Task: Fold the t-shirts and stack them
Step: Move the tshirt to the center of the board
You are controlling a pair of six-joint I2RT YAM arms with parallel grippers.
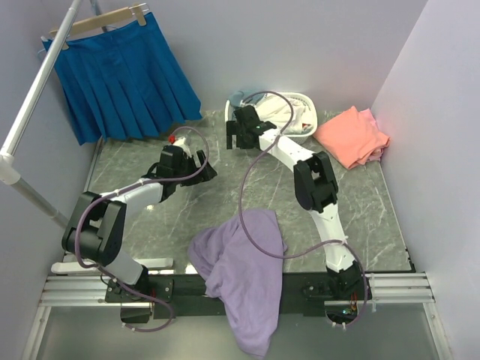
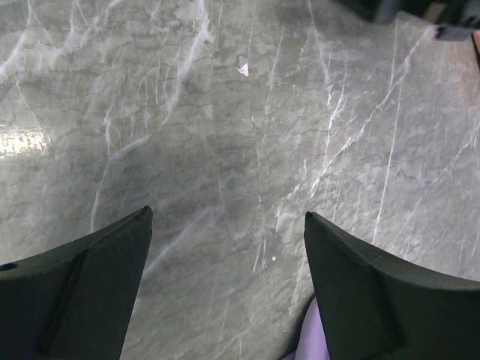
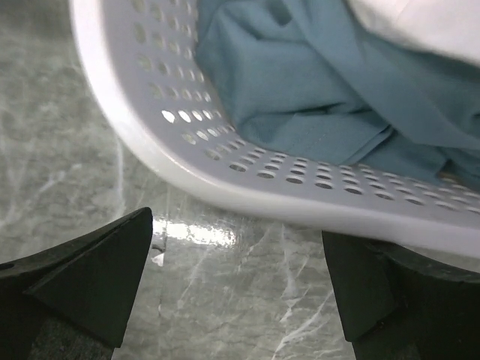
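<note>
Inside, the basket (image 3: 300,202) holds a grey-blue t-shirt (image 3: 315,82) and white cloth (image 3: 427,22)

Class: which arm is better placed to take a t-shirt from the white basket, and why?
Likely right. The right gripper, open, faces the basket, the grey-blue t-shirt just inside. The left gripper, also open, hangs over the table, farther away.

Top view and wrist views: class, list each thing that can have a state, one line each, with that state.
Purple tee: unfolded, crumpled, draped off the table.
Pink tees: loosely piled, far right.
Basket: upright, holding tees.
Grey-blue tee: bunched in the basket.
Skirt: hanging on a hanger.
Left gripper: open, empty.
Right gripper: open, empty, at the basket.
</note>
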